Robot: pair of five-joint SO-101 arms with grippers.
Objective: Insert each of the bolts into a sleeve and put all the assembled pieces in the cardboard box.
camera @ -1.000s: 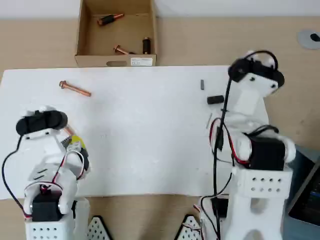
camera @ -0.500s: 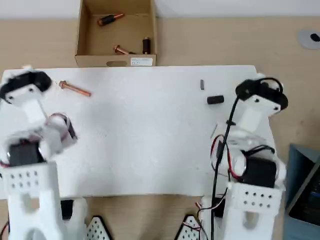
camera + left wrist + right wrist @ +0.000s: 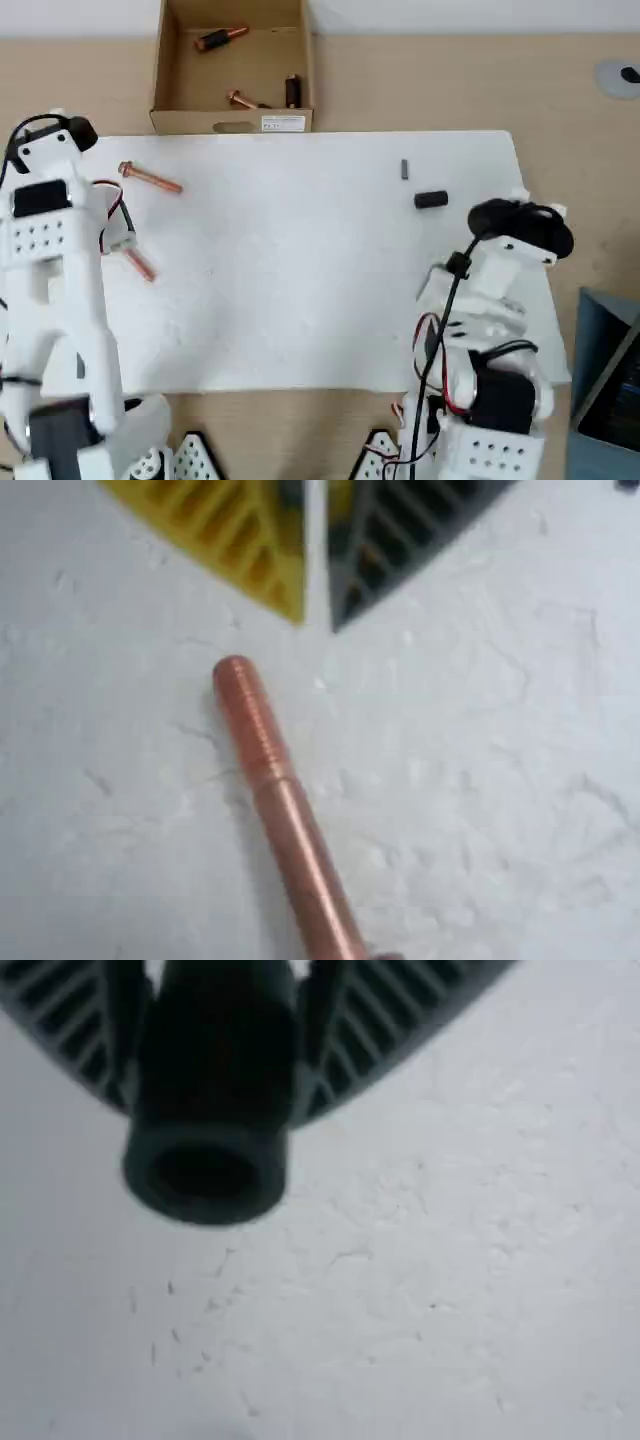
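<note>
On the white mat (image 3: 300, 300) spread in front of the cardboard box (image 3: 200, 120): a copper bolt (image 3: 150, 178), slanted, just in front of the box's left corner. Farther from the box on that same side, a second bolt (image 3: 140, 263), lying free. Off past the box's right corner, a loose sleeve (image 3: 431, 199), black and on its side, with a small grey piece (image 3: 404, 169) near it, on the box side.

Inside the box: an assembled piece (image 3: 220, 38) near the back wall, then a boxed bolt (image 3: 242, 100) and a boxed sleeve (image 3: 292, 90) by the front wall; joined or not, cannot tell.

Left arm (image 3: 50, 260) raised on the box's left side. Left gripper (image 3: 317, 620) aimed down at the mat, closed to a thin slit, holding nothing, tips just over the second bolt's threaded end. Right arm (image 3: 500, 290) well off to the box's right. Right gripper (image 3: 210, 1080) clamped around a held sleeve (image 3: 205, 1175), bore facing the camera, above bare mat.
</note>
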